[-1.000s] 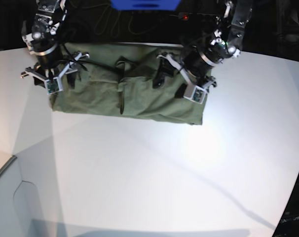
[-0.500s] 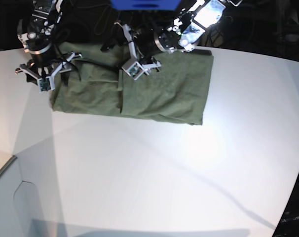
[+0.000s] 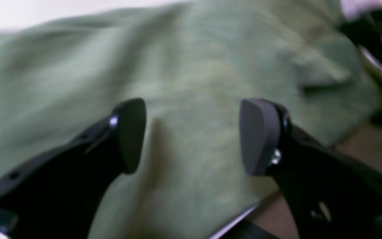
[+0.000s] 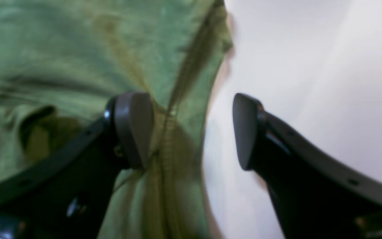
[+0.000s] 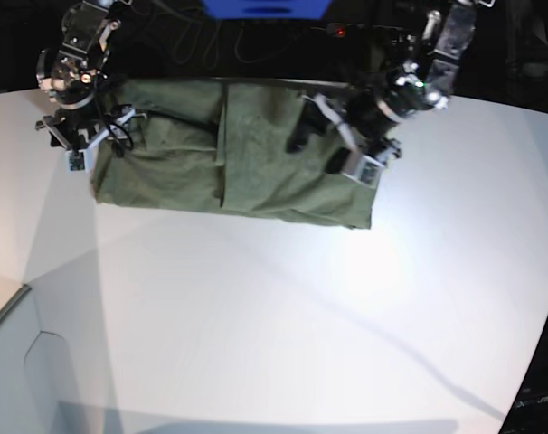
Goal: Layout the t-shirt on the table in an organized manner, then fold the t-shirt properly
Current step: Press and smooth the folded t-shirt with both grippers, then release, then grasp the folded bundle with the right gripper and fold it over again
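2 arms reaching down, pincers parted

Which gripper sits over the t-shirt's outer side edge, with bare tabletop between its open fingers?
The right gripper; the left gripper has only t-shirt cloth between its fingertips.

T-shirt: matt cloth (softly creased). Table: smooth, faintly glossy.

Left hand back over shirt's right part
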`<state>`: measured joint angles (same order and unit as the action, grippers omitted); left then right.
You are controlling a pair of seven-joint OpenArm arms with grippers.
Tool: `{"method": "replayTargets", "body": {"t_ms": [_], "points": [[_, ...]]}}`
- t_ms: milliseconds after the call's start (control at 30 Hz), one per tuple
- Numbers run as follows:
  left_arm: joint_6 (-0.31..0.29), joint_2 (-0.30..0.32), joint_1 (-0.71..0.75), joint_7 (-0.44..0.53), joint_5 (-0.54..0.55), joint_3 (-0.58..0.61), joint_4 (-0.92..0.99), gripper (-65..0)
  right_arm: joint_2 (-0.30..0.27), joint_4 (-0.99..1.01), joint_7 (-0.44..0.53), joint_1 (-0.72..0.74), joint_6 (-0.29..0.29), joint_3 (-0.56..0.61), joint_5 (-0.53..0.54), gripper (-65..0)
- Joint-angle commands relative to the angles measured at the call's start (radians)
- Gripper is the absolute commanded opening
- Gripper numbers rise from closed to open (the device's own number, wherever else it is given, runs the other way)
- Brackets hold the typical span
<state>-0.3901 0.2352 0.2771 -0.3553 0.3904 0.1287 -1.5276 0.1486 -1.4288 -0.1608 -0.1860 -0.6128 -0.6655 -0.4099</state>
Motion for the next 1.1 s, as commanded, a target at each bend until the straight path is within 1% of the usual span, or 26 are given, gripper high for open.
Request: {"method": "replayTargets", "body": {"t_ms": [0,100,200,267,333,367,400,467,533,667,733,833,933,1067], "points": [[-0.008,0.005,0.003,0.031,0.040,-0.056,-0.032,-22.1,-0.005,-0.005,0.008,0.006,-0.008,-0.006,0.004,-26.4],[-0.008,0.022,0.029,0.031,0.120,-0.188,-0.034,-22.1,-0.005,0.003,0.008,0.000,-0.008,-0.003,0.004,-26.1],[-0.008,0.022,0.041,0.029,0.192,-0.304,-0.021,-22.1,-0.005,0.027,0.008,-0.002,-0.008,-0.001,0.004,-26.4],[-0.008,0.022,0.047,0.029,0.207,-0.390,-0.017,-22.1,-0.005,0.058,0.008,0.001,-0.008,-0.001,0.004,-26.6],[-0.008,0.017,0.046,0.029,0.212,-0.449,0.014,-22.1,-0.005,0.093,0.008,0.007,-0.008,-0.001,0.004,-27.1],[-0.008,0.019,0.043,0.029,0.212,-0.462,0.032,-22.1,-0.005,0.105,0.008,0.007,-0.009,0.000,0.004,-28.5],[-0.008,0.020,0.041,0.029,0.213,-0.473,0.051,-22.1,-0.005,0.116,0.008,0.007,-0.025,0.006,0.004,-31.1],[-0.008,0.020,0.040,0.029,0.213,-0.482,0.083,-22.1,-0.007,0.132,0.008,0.007,-0.085,0.026,0.004,-37.4],[-0.008,0.020,0.040,0.029,0.213,-0.481,0.111,-22.1,-0.007,0.136,0.008,0.007,-0.085,0.031,0.003,-45.6],[-0.008,0.016,0.040,0.029,0.213,-0.475,0.154,-22.1,-0.004,0.136,0.008,0.007,-0.085,0.033,0.003,-65.0],[-0.008,0.013,0.040,0.029,0.215,-0.473,0.169,-22.1,-0.004,0.128,0.008,0.007,-0.085,0.033,0.003,-65.0],[-0.008,-0.004,0.038,0.029,0.213,-0.439,0.189,-22.1,-0.004,0.085,0.010,0.009,-0.085,0.031,0.007,-65.0],[-0.008,-0.010,0.038,0.029,0.206,-0.406,0.189,-22.1,0.008,-0.028,0.010,0.006,-0.085,0.031,0.009,-65.0],[-0.008,-0.012,0.038,0.029,0.212,-0.357,0.189,-22.1,0.008,-0.200,0.010,-0.005,-0.085,0.045,0.009,-65.0]]}}
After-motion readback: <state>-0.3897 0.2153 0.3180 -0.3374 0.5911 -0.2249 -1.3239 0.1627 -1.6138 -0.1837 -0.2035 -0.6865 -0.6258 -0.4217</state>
